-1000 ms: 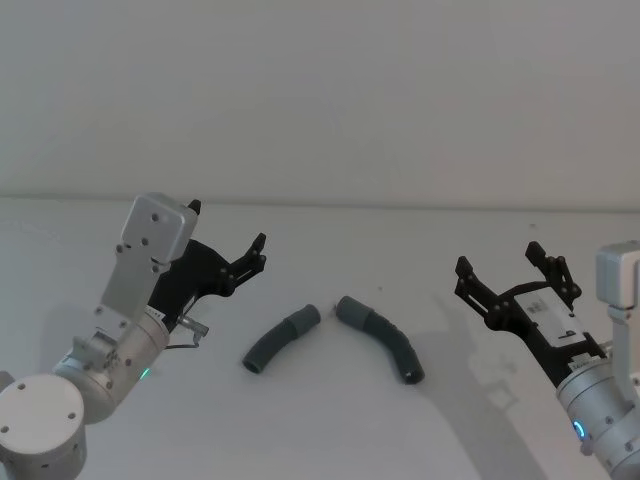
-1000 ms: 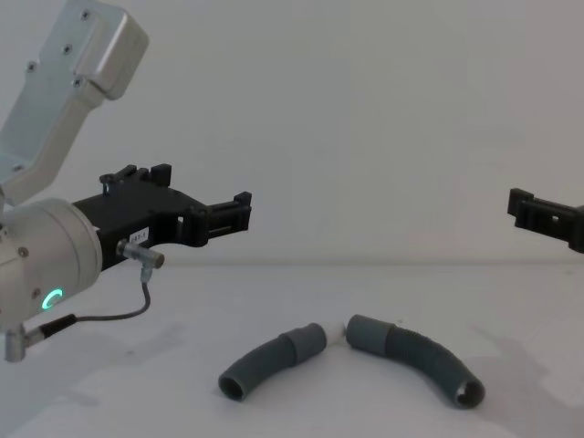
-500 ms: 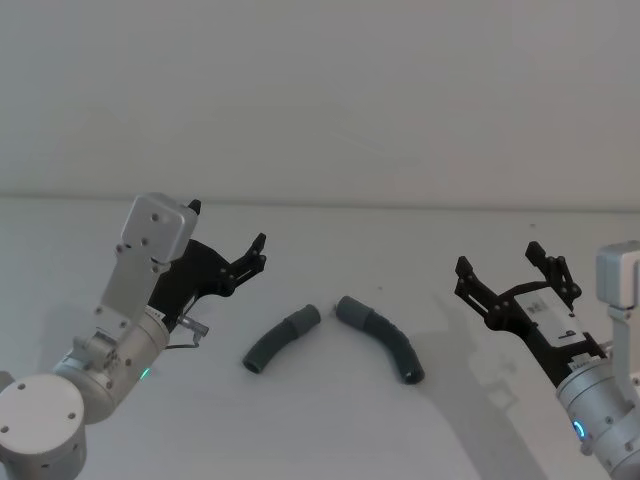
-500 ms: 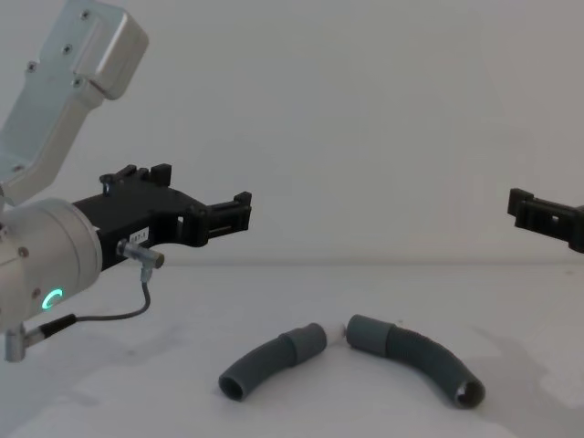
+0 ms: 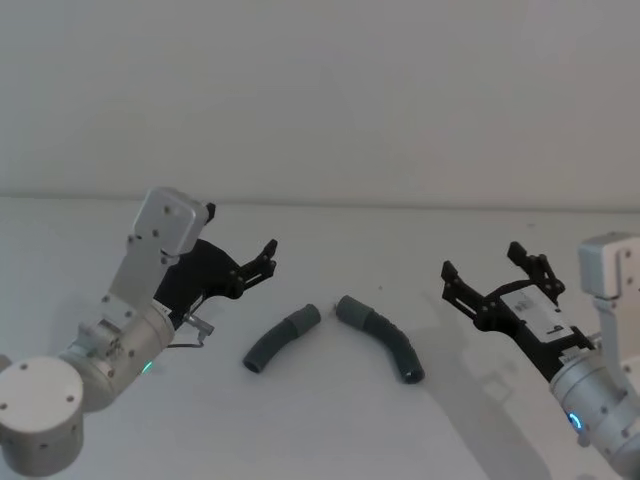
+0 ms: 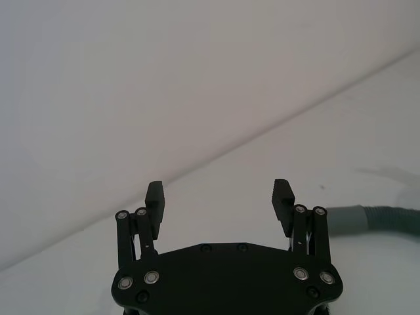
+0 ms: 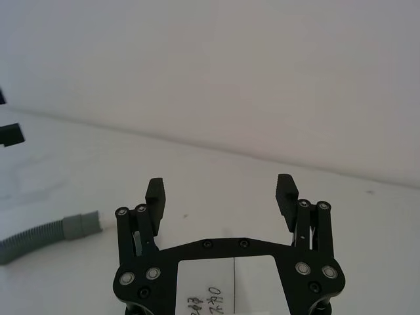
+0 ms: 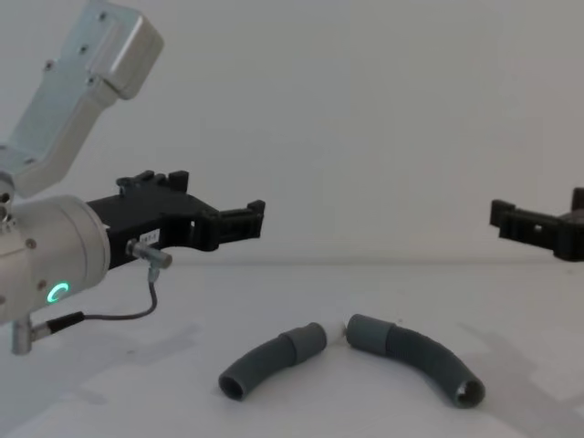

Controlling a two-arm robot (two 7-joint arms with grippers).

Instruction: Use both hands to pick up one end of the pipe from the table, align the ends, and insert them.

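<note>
Right wrist view: right end effector (image 7: pixel 222 197) has a white label (image 7: pixel 220 289) on its palm plate. It carries dark handwritten marks running sideways, partly cut by the frame edge. They look like a few digits, but the reading is uncertain.

Chest view: left end effector (image 8: pixel 252 217) has a small white tag (image 8: pixel 149 237) on its black body, just above the cable plug (image 8: pixel 153 255). Its printed characters are too small to read.
</note>
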